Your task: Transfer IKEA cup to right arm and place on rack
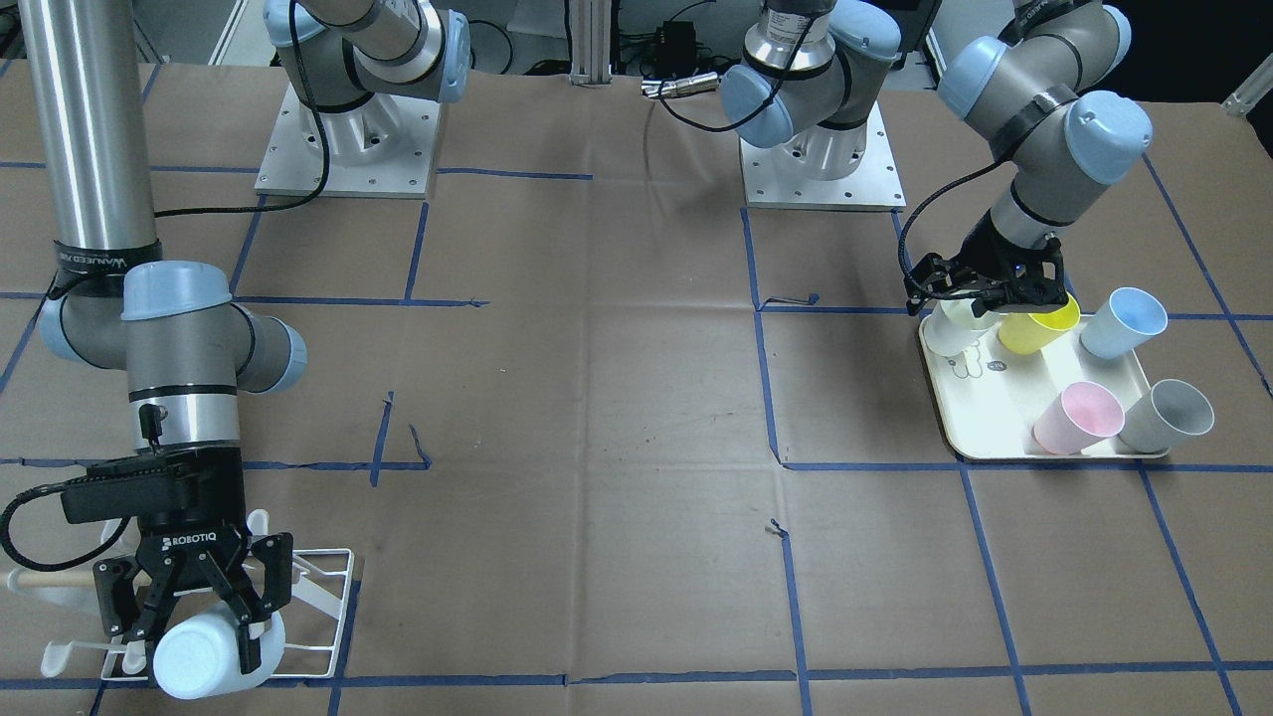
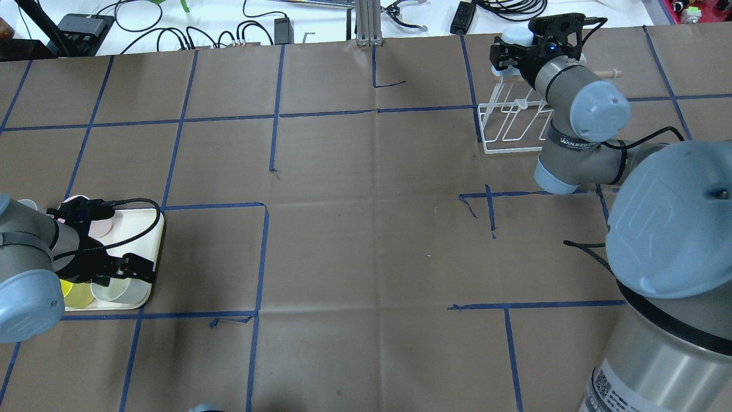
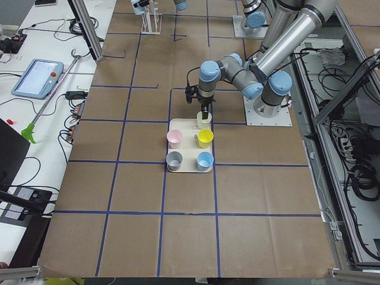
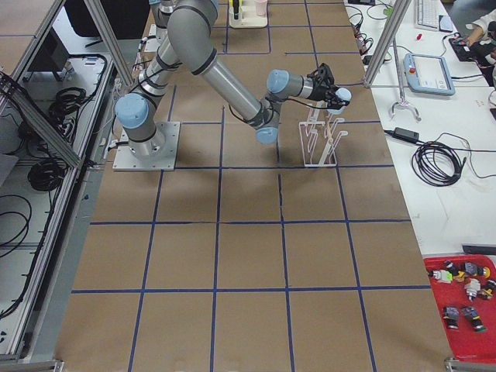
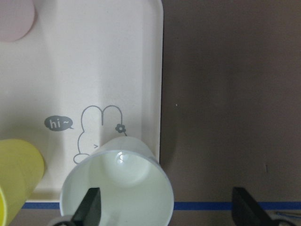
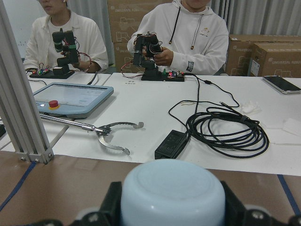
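The right gripper (image 1: 194, 636) pinches the cup (image 1: 189, 666) sideways over the rack (image 1: 333, 607) to hook it on a prong (not seated yet, apparently), while the left gripper (image 1: 995, 296), fingers (image 5: 91, 207) spread, straddles the wall of a white cup (image 5: 117, 188).

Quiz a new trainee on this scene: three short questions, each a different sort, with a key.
1. True or false: the right gripper holds a pale cup at the rack.
2. How many cups are at the tray, counting the one under the left gripper? A: three. B: five. C: seven.
3. Fill in: the cup under the left gripper is ____ in colour.

Key: 1 true; 2 B; 3 white.
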Controlling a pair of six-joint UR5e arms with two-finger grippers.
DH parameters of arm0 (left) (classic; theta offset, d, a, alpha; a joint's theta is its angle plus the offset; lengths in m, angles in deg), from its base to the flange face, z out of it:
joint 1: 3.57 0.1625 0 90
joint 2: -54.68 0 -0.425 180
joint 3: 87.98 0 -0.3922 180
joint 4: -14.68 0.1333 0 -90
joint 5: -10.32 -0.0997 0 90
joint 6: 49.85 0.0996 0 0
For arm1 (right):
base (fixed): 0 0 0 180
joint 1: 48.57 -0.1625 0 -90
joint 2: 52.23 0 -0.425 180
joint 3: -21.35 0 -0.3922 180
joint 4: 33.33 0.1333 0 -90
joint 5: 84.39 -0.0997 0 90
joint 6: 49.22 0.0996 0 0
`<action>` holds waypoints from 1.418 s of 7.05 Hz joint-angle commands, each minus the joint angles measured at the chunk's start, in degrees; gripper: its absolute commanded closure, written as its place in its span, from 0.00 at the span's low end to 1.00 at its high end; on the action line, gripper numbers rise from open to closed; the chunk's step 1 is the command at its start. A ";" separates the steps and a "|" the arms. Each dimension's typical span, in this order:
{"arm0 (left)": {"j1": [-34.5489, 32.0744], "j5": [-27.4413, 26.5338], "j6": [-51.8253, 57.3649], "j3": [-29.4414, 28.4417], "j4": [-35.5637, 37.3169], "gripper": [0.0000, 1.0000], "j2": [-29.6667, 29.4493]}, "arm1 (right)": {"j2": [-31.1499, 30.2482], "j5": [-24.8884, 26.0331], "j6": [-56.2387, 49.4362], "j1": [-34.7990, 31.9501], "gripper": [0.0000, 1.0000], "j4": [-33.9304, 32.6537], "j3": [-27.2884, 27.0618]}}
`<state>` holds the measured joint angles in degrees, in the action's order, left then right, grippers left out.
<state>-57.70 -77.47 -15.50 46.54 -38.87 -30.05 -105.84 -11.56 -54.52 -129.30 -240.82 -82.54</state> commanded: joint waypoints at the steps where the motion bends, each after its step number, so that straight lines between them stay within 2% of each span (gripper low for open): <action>1: 0.09 -0.36 0.36 -0.40 0.03 0.34 0.18 | -0.35 -0.23 0.38 0.04 0.01 0.07 0.45; 2: 0.09 -0.45 0.36 -0.40 -0.06 0.64 0.53 | -0.79 -0.14 0.47 0.04 0.01 0.07 0.71; 3: 0.09 -0.45 0.36 -0.40 -0.24 0.87 0.88 | -1.41 -0.23 0.56 0.04 0.01 0.16 0.71; 4: 0.09 -0.45 0.36 -0.40 -0.59 1.00 1.49 | -3.15 -0.58 2.38 -0.04 0.01 1.20 0.80; 5: 0.17 -0.53 0.45 -0.57 -0.59 1.00 1.67 | -5.95 -0.50 9.28 -0.48 0.01 2.00 0.54; 8: 0.18 -0.97 0.10 -2.93 -2.07 1.00 2.38 | -17.81 -0.49 29.21 -6.44 0.01 17.08 -0.25; 10: 0.09 -2.46 -0.08 -10.02 -13.09 1.00 5.43 | -21.87 -0.58 49.75 -10.65 0.01 18.18 -3.66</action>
<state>-57.58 -79.26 -15.50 40.80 -45.44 -26.55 -125.09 -12.12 -17.21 -137.20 -223.65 -84.03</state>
